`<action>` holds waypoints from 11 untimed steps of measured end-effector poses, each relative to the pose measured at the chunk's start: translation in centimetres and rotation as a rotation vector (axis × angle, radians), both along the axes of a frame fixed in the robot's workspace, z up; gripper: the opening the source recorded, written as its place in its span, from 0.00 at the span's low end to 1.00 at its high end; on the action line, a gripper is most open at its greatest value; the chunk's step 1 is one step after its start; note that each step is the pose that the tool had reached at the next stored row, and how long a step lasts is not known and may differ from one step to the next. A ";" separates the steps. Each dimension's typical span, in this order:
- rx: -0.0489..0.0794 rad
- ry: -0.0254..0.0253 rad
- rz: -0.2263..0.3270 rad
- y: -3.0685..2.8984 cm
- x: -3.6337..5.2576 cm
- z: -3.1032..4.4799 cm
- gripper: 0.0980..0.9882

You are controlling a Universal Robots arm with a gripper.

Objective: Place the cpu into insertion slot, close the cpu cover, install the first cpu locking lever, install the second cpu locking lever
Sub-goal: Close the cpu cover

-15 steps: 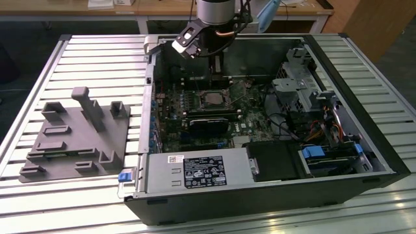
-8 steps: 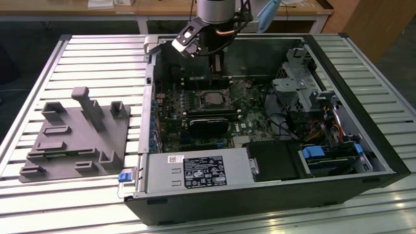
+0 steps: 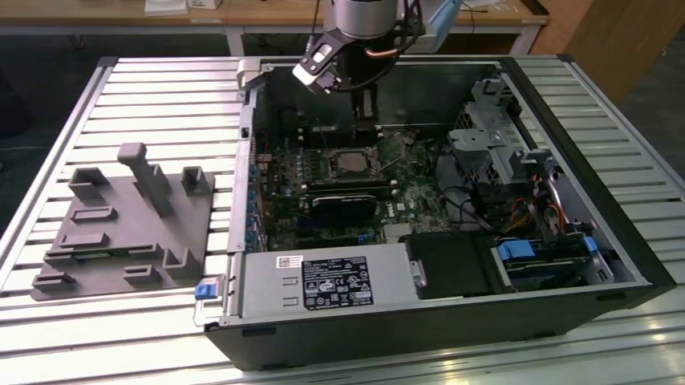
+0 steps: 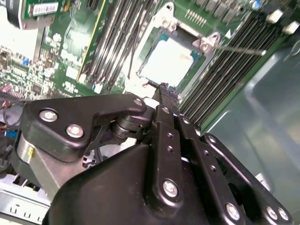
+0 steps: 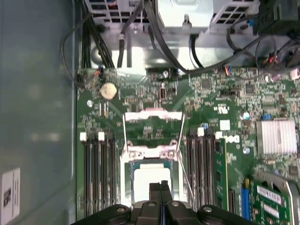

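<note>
The cpu (image 5: 146,180) (image 4: 166,63) lies flat in the insertion slot (image 5: 125,183), its pale metal top showing. The cpu cover (image 5: 152,114) stands swung up and open on the far side of the socket, board visible through its window. A thin wire locking lever (image 5: 183,171) (image 4: 239,48) sticks out free beside the socket. My gripper (image 5: 161,186) (image 4: 164,87) hangs just above the near edge of the chip, shut with nothing between its fingers. In the exterior view the gripper (image 3: 367,132) hovers over the socket (image 3: 349,164) inside the open computer case.
Long black memory slots (image 5: 98,173) flank the socket on both sides. A black card (image 3: 345,200) sits in front of it, a drive cage (image 3: 492,136) and cables at the exterior view's right, a power supply (image 3: 321,281) in front. A grey fixture plate (image 3: 123,224) lies outside the case.
</note>
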State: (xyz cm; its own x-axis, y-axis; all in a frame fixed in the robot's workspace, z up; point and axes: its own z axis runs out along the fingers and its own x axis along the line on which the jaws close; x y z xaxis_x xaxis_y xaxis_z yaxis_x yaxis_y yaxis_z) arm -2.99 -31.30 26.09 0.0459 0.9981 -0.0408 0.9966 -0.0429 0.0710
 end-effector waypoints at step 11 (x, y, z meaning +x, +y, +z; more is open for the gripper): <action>0.000 0.0000 0.000 0.00 2.91 0.00 0.01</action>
